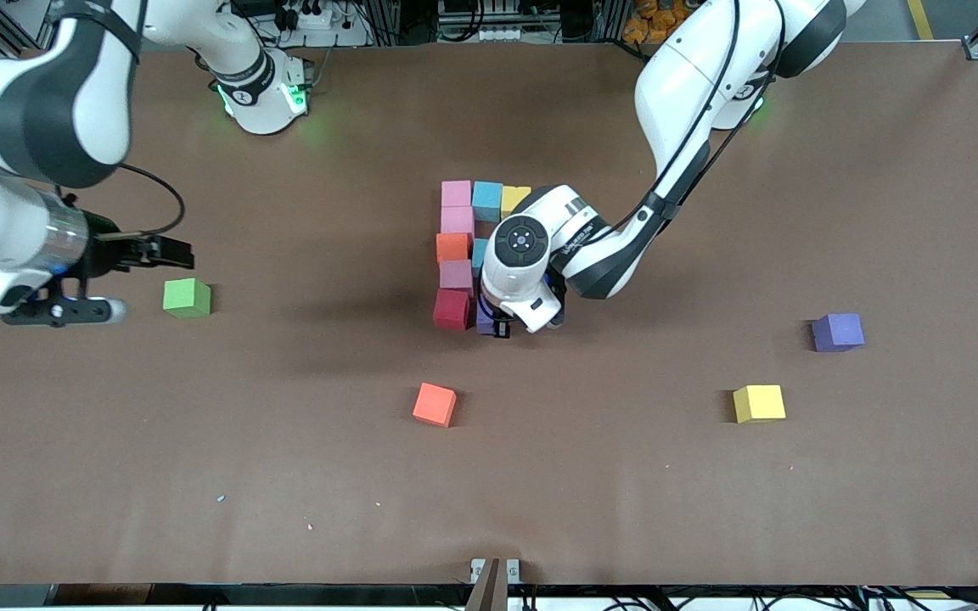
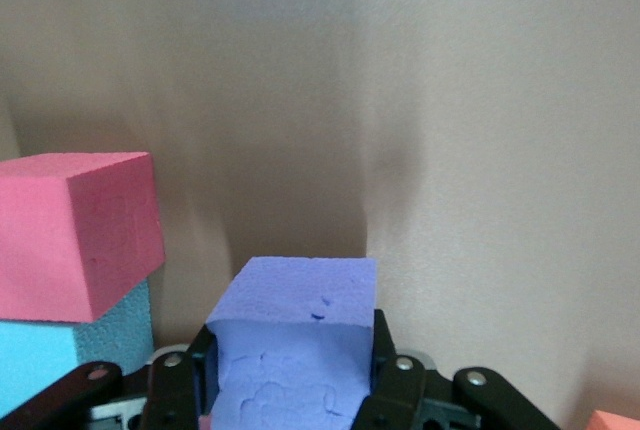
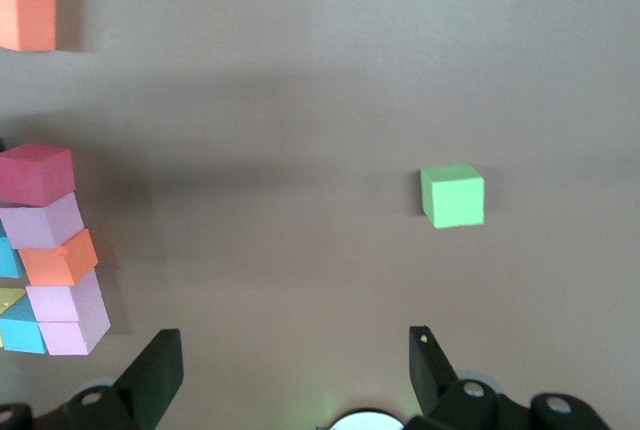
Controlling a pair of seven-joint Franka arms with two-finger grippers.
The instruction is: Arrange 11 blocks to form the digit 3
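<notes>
Brown matte surface (image 1: 710, 509) fills the scene, with two white robot arms reaching in from its top edge. Near the middle sits a partly built figure of foam blocks (image 1: 458, 255): a column of pink, pink, orange, pink and crimson, with a light blue and a yellow cube continuing the top row and another light blue one tucked at the middle.

The left claw (image 1: 497, 327) is down at the foot of this figure, clenched on a purple block (image 2: 295, 345) just beside the crimson block (image 1: 452, 309). From the left wrist camera, the purple cube sits squeezed between the black fingers (image 2: 180, 390), its foam face dented.

The right claw (image 1: 158, 251) waits in the air with its jaws released, holding nothing, just beside a lone green cube (image 1: 187, 298).

Loose cubes lie apart from the left claw: an orange one (image 1: 435, 404) nearer the camera, plus a yellow (image 1: 759, 403) and a second purple (image 1: 838, 332) toward the left arm's end.

Risk, as a judgement: the claw works tight against the crimson block, so a finger could nudge it while opening or lifting, skewing the column. The dented foam might also cling to a finger and drag the purple block out of line.
</notes>
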